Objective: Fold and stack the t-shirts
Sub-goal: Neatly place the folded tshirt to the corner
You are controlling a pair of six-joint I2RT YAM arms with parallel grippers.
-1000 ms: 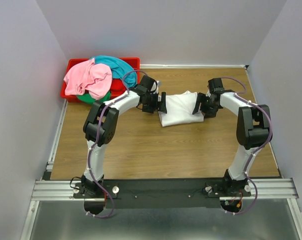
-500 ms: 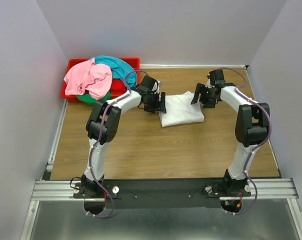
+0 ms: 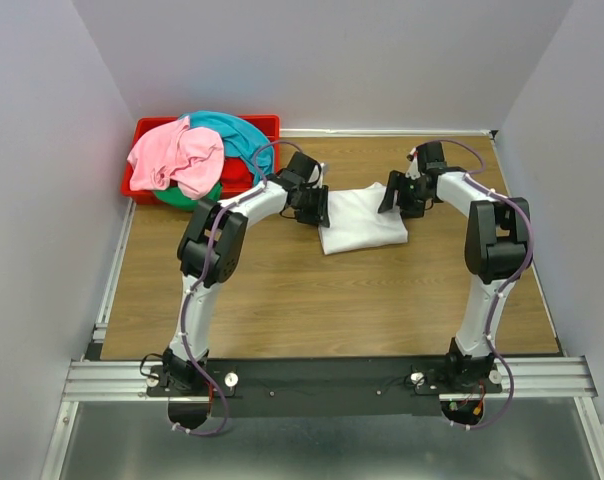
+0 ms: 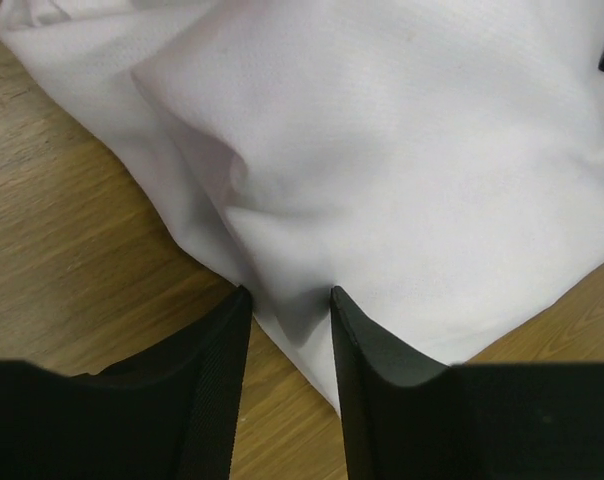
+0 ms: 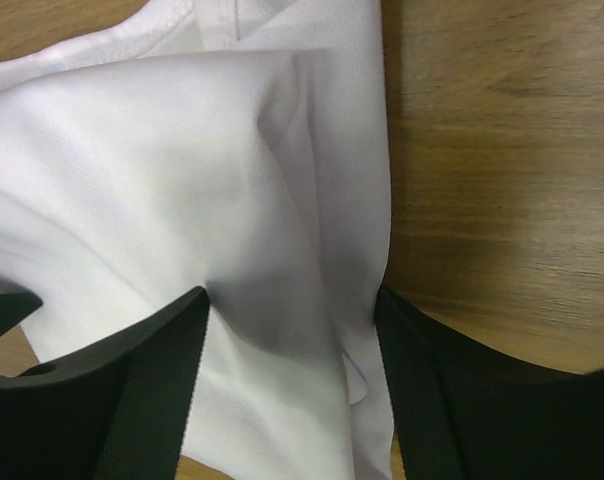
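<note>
1. The white shirt [image 3: 360, 218] lies folded into a rough rectangle on the table [image 3: 282, 300], toward the far side and between my two arms.
2. My left gripper [image 3: 318, 208] is down at the shirt's left edge. On the left wrist camera its fingers [image 4: 217, 380] stand narrow, with a raised ridge of white cloth running into the gap between them.
3. The cloth fills that gap and touches both fingers, but I cannot tell whether it is really pinched or only straddled.
4. Bare wood shows on either side of those fingers, and they sit partway along the left edge of the fabric.
5. My right gripper [image 3: 392, 196] is at the shirt's right edge, toward its far corner.
6. On the right wrist camera its fingers [image 5: 152, 380] are spread wide. Layered cloth lies between them, and the shirt's outer edge runs down beside the right-hand finger.
7. That gripper is open and holds nothing that I can see. A stitched hem crosses the top of that view.
8. The bin [image 3: 267, 121] stands in the far left corner, heaped over its rim.
9. In the heap the pink shirt [image 3: 177, 158] is on top at the left, the teal shirt [image 3: 232, 130] is behind it, and the green shirt [image 3: 177, 197] peeks out underneath at the front.
10. That heap is well apart from the white shirt, beyond my left arm.
</note>
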